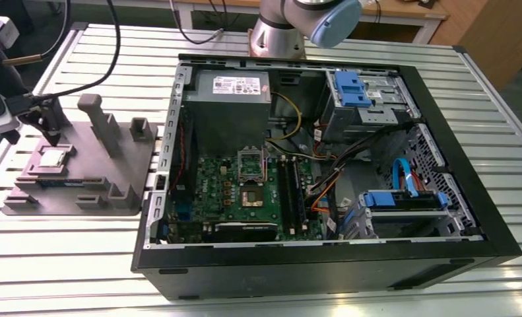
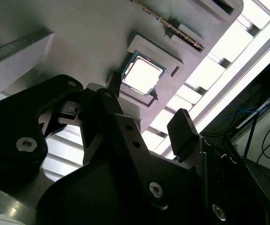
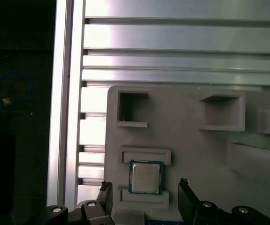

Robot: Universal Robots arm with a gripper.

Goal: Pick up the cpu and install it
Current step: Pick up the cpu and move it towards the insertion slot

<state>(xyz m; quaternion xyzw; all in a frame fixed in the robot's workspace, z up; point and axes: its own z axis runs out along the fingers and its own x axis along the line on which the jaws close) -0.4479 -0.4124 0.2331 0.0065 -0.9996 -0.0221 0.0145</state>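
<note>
In the exterior view, a slatted aluminium table [image 1: 49, 264] carries an open computer case [image 1: 331, 264] and, at the case's 9 o'clock, a grey fixture tray [image 1: 120, 201]. The cpu [image 1: 54, 158] lies flat in a recess on the tray's 9 o'clock side. The gripper [image 1: 47, 129] hangs just above it, jaws apart. In the first wrist view the cpu sits between the fingers [image 3: 187, 199], clear of both. The arm base [image 1: 278, 36] stands at the case's 12 o'clock, and wooden furniture [image 1: 494, 33] at its 1 o'clock.
</note>
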